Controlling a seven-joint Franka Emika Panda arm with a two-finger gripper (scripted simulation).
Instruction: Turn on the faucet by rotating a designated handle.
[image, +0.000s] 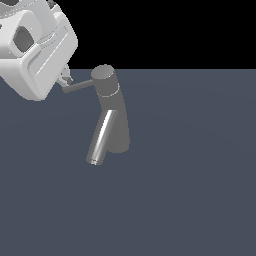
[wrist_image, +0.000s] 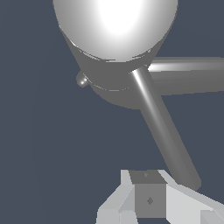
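Since the handle (image: 79, 86) juts toward nine o'clock from the faucet (image: 111, 112) cap, my gripper (image: 65, 80) sits at its tip; I cannot tell its clench, so I should push sideways, steadily.

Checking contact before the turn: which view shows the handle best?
The wrist view: the handle runs its whole length from the cap to beside the fingers. The exterior view shows it small, its tip hidden against the arm.

Pincer (image: 65, 80) crowds handle (image: 80, 86) tip; spout (image: 101, 137) sits lower, off to the side.
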